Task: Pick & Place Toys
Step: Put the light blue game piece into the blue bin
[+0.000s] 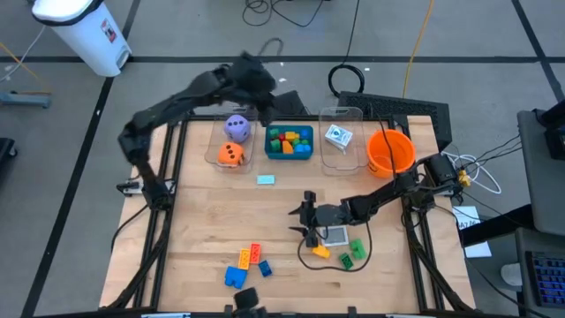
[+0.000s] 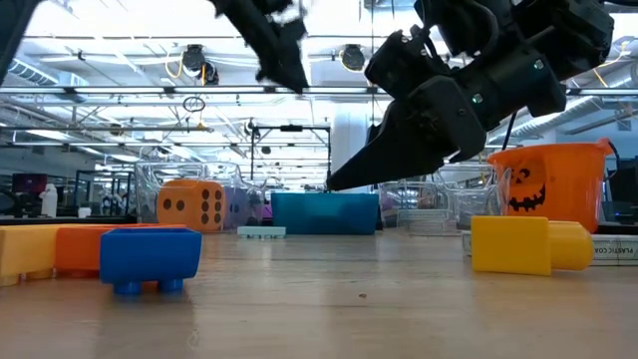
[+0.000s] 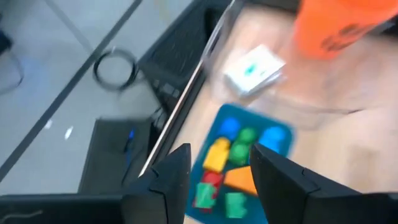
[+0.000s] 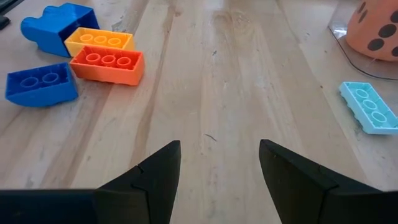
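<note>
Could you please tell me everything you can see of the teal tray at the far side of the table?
The teal tray is a shallow rectangular container, plastic by its look, lying flat on the wooden table between two clear bins. It holds a jumble of building bricks in green, yellow, red, orange and blue, which fill most of it. The left gripper hovers above it with its fingers apart and nothing between them. Nothing but the bricks and the table appears to touch the tray.

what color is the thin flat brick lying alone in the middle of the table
Light blue brick, clearest in the right wrist view.
</note>
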### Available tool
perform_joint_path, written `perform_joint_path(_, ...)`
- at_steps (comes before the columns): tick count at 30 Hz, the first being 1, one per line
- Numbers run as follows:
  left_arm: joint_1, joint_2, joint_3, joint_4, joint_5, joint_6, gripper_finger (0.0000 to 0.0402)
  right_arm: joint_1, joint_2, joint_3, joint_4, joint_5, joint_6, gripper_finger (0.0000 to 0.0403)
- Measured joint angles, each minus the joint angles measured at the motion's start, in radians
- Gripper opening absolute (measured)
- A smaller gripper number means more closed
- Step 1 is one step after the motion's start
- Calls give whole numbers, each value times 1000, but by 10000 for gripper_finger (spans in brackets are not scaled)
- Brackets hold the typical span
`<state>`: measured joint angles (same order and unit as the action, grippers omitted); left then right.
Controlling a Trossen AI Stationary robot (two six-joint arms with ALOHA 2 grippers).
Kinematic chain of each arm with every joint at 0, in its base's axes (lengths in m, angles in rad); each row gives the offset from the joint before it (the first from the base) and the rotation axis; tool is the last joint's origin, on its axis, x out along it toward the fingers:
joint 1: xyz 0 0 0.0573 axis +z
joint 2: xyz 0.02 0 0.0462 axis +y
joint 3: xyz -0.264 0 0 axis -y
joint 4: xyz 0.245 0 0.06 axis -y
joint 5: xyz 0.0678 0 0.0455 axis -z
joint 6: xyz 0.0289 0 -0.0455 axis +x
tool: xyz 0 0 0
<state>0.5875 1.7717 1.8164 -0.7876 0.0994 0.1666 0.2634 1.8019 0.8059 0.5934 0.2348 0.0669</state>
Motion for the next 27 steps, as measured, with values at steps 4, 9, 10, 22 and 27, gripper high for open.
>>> perform_joint_path(4,2,-125,0,-7,49,-16,156,0,0,0,0,-1,10,210)
perform_joint_path(9,-11,-291,-87,12,60,-23,139,0,0,0,-1,0,41,210)
perform_joint_path(10,-18,-329,-127,30,66,-25,135,0,0,0,-1,0,44,210)
perform_joint_path(22,-197,-760,-996,663,113,-131,98,0,0,-26,10,0,45,210)
perform_joint_path(27,-342,-856,-1331,1038,113,-214,99,-1,0,-59,62,2,45,210)
